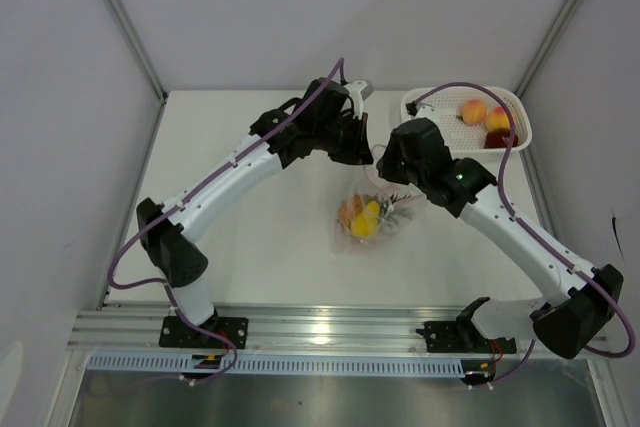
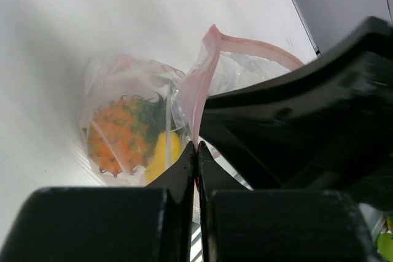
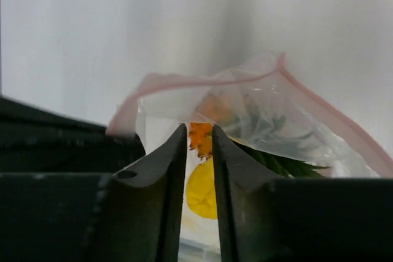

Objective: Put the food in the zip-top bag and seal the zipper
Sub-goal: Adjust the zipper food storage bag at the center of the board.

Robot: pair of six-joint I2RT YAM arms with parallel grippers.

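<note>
Left gripper (image 2: 196,145): fingers pressed together, clamped on the pink zipper (image 2: 199,84). Right gripper (image 3: 199,130): fingers parted by a narrow slit at the bag's mouth; cannot tell whether pinching film. Beneath both, on the table (image 1: 260,247), the zip-top bag (image 1: 372,215), holding pineapple (image 2: 116,136) and a yellow pear. Farther right, in the white basket (image 1: 440,122): peaches (image 1: 474,111), dark apple (image 1: 500,137).

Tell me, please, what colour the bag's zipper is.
The zipper is pink, clearest from right wrist.

No text, label, brand, number or sign can be read anywhere in any of the three views.
</note>
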